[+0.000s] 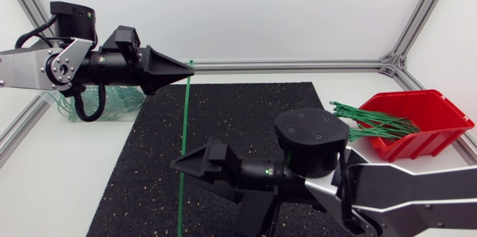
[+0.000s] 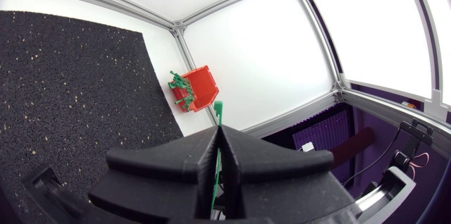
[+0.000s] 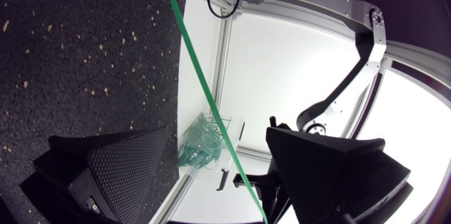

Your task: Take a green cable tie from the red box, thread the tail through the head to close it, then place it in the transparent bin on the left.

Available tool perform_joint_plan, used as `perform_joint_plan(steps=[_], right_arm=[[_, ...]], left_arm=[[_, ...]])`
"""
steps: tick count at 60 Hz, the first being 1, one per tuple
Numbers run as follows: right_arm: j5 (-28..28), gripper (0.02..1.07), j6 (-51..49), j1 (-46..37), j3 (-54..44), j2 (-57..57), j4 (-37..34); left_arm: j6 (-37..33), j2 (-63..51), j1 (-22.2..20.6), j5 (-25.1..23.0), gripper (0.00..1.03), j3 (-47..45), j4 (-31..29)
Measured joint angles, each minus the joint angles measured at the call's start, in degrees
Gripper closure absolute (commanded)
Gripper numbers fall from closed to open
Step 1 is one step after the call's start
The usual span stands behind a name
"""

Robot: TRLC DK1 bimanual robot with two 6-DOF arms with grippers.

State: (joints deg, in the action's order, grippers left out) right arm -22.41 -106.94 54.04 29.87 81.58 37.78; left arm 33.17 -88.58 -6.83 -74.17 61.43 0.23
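One cable tie, left claw pinching

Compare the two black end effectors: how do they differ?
The left end effector is shut on one end of the green cable tie; the right end effector is open, the tie passing between its fingers untouched. The left is at the black mat's far edge, the right over its near part. Both are black and wedge-shaped.
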Motion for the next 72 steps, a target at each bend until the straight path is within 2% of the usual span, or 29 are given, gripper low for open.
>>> perform_joint_plan(steps=[20, 28, 33, 41, 44, 50, 69, 72], right_arm=[[0.33, 0.06, -1.14, 4.13, -3.45, 1.27, 4.07], [-0.22, 0.21, -2.25, 4.42, -4.63, 1.27, 4.28], [-0.74, 0.41, -2.71, 4.42, -5.18, 1.27, 4.28], [-1.62, 0.61, -2.84, 4.42, -5.60, 1.25, 4.28], [-1.60, 0.61, -2.84, 4.42, -5.60, 1.22, 4.39], [-1.70, 0.73, -2.84, 4.42, -5.60, 1.09, 4.50], [-1.57, 0.74, -2.84, 5.18, -5.60, 1.05, 4.50], [-1.55, 0.79, -2.84, 5.55, -5.60, 1.03, 4.50]], left_arm=[[0.00, -0.37, -0.50, -0.02, 0.99, 0.02, 0.00], [0.00, -0.83, -0.74, -0.17, 0.99, 0.02, 0.00], [0.00, -1.46, -0.74, -0.17, 0.99, 0.02, -0.02], [0.00, -1.99, -0.81, -0.17, 0.99, 0.02, -0.02], [0.00, -2.05, -0.87, -0.17, 0.99, 0.02, 0.00], [0.00, -2.14, -0.92, -0.17, 0.99, 0.02, 0.00], [0.00, -2.14, -1.62, -0.15, 0.99, 0.02, 0.00], [0.00, -2.14, -1.62, -0.15, 0.99, 0.02, 0.00]])
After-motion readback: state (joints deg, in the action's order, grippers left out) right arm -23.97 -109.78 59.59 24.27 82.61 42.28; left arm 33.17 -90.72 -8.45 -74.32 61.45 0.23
